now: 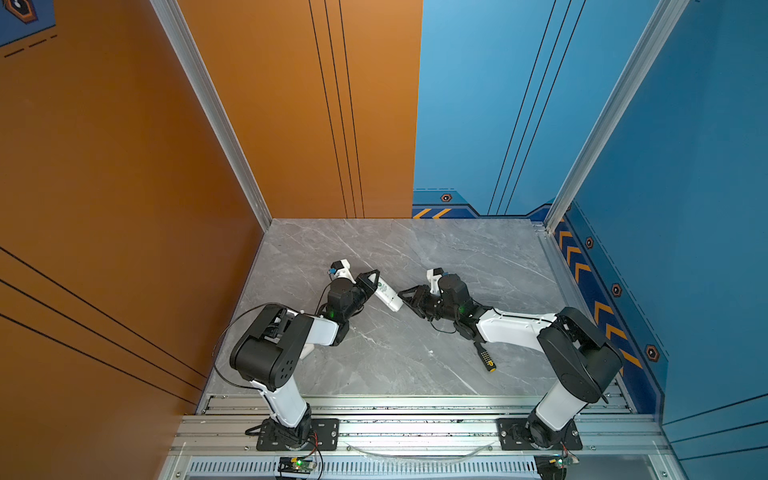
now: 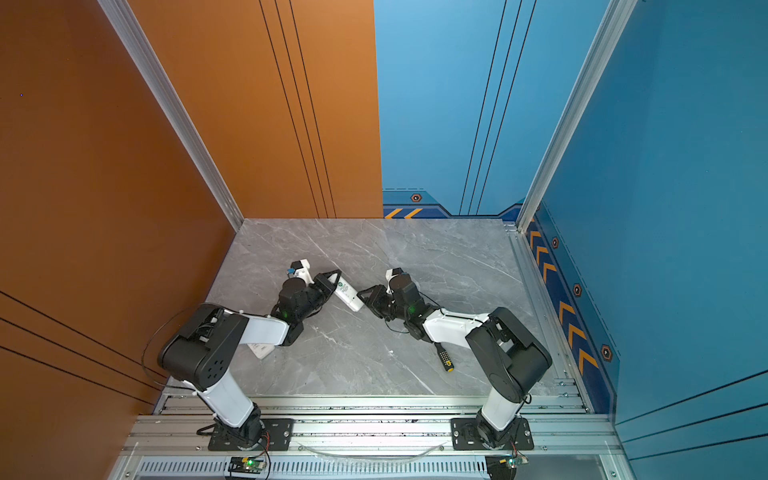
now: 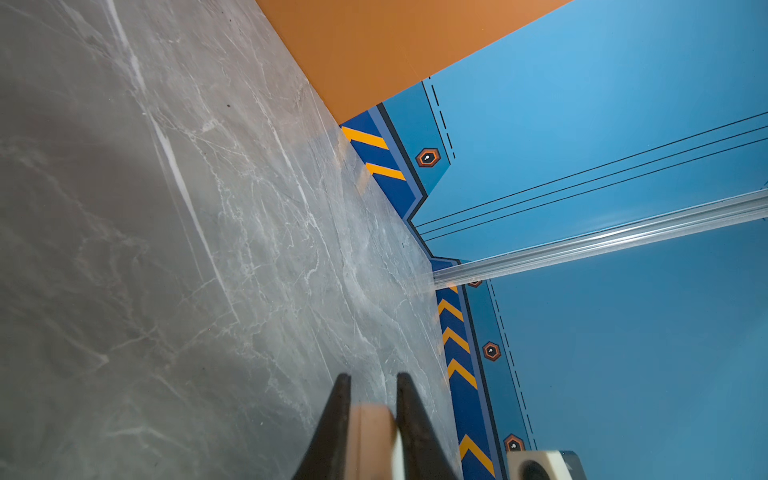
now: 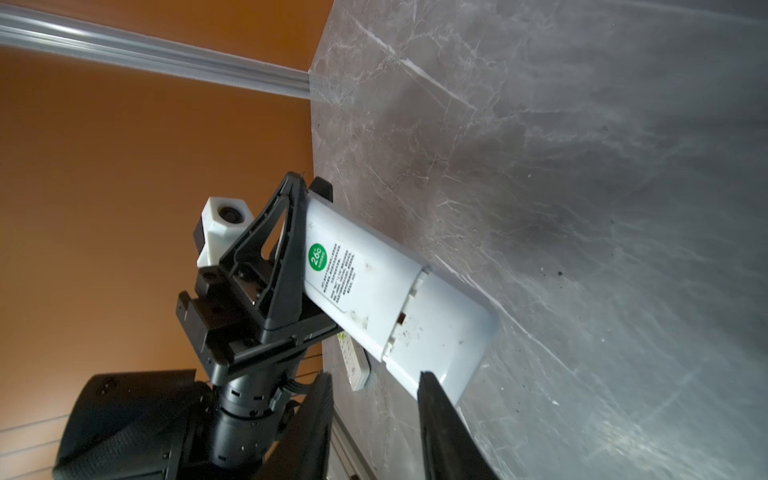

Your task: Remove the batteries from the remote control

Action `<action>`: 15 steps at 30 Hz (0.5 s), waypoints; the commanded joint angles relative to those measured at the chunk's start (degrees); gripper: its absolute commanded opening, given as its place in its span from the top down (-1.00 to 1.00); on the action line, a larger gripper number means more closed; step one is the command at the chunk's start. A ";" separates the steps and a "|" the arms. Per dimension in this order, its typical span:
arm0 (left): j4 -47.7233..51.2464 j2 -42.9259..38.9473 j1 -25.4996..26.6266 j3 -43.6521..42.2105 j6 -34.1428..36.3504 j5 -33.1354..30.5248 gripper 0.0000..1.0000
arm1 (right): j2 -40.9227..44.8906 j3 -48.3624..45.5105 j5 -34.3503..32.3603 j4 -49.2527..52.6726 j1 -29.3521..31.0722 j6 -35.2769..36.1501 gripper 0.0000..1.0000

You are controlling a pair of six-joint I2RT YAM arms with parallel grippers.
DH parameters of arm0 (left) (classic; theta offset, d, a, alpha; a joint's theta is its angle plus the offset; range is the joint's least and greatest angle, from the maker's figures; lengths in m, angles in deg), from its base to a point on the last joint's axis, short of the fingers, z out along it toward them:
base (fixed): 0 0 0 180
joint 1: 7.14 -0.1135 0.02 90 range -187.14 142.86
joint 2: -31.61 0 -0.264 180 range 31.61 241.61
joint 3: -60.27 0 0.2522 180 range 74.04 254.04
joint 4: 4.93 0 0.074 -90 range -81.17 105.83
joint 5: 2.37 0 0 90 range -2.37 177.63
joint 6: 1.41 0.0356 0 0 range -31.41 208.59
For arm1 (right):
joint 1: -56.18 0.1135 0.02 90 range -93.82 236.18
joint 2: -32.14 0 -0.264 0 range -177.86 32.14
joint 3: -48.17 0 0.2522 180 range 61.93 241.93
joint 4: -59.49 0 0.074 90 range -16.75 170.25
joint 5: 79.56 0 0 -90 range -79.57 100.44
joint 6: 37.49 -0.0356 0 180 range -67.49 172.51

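Marble tabletop (image 1: pixel 415 249) | left pincer (image 1: pixel 376 284) clamps remote control (image 1: pixel 388 296) | right pincer (image 1: pixel 405 297) adjacent

Only one thing can really be read: a white "26" with a small "C" is printed on the green sticker (image 4: pixel 318 257), which is stuck on the back of the white remote control (image 4: pixel 386 291). Right beside it a block of tiny dark print (image 4: pixel 343 272) is seen, way too small to make out. Orange chevron marks (image 3: pixel 455 332) are painted along the blue wall panel (image 3: pixel 623 124), with no lettering.
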 commanded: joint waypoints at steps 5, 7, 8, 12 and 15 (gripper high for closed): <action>4.27 -3.99 0.40 2.06 3.92 1.45 1.00 | -2.40 2.44 0.20 3.96 3.08 0.39 -0.14; 4.27 -3.68 0.52 2.25 3.93 2.06 1.00 | -4.19 2.58 0.42 1.64 3.64 -0.94 -0.14; 4.27 -3.65 0.60 2.21 3.85 1.97 1.00 | -5.13 2.75 0.44 0.51 3.76 -1.61 -0.14; 4.00 -3.94 0.62 2.32 4.23 2.31 1.00 | -6.86 3.03 -0.60 -1.66 3.95 -3.14 -0.09; 3.96 -4.19 0.27 2.05 4.11 2.24 1.00 | -6.75 3.12 -0.43 -1.25 3.80 -3.20 -0.08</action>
